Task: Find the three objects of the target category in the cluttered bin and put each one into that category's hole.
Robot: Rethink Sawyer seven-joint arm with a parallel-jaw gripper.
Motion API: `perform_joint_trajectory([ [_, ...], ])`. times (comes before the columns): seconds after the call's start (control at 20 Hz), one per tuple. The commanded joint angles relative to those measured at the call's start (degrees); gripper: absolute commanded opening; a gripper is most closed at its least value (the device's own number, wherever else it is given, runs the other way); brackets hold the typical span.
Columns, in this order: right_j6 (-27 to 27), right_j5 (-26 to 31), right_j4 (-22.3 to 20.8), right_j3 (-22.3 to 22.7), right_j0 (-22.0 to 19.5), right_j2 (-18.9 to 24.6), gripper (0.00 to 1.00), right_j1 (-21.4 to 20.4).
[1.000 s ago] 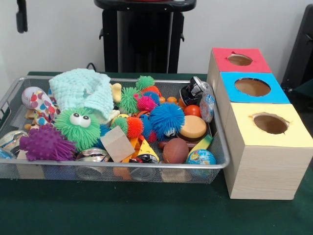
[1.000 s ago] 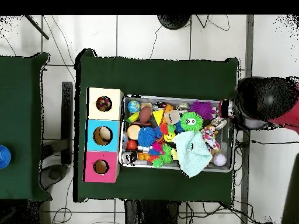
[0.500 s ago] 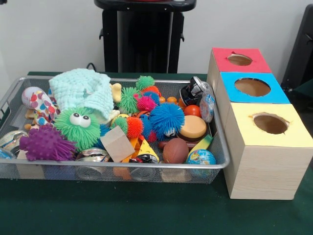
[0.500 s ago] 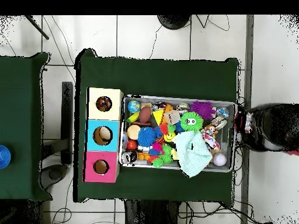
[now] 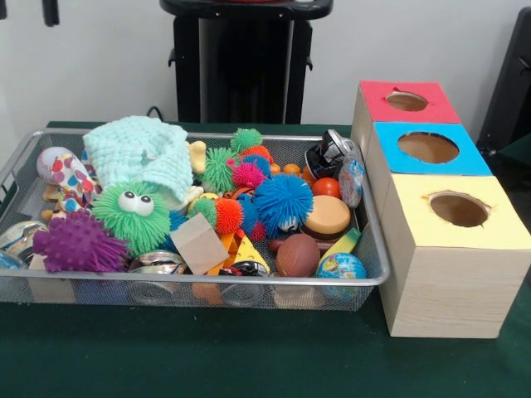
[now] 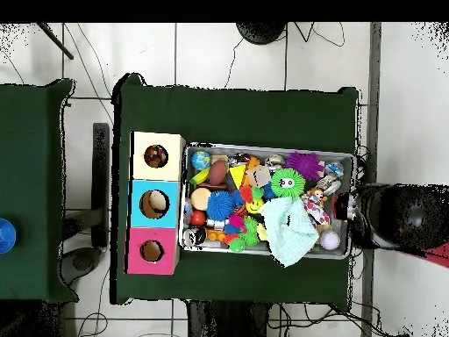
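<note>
Green-clothed worktop [image 5: 249,356] carries the full wire bin [image 5: 377,278], with the three-hole box [image 5: 448,274] touching its side. We see the gripper in both views; sorting appears unstarted, though the yellow hole [image 6: 156,156] shows something dark inside.

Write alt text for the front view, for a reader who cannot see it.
A wire mesh bin full of spiky rubber balls, a mint knitted cloth and small toys sits beside a wooden box with red, blue and yellow holed tops.
</note>
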Motion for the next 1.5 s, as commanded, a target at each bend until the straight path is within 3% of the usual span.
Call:
perform_joint_trajectory([
  [0.05,-2.8,-6.8,2.0,16.0,1.5,2.8,1.0,-4.6],
  [0.45,2.0,-14.0,2.8,24.4,3.3,0.5,1.0,-9.0],
  [0.65,2.0,-15.7,3.3,27.0,2.8,0.0,1.0,-9.7],
  [1.1,1.2,-18.9,-1.4,24.2,2.1,0.8,1.0,-2.5],
  [1.5,1.6,-21.0,-2.7,23.5,1.9,0.8,1.0,0.5],
])
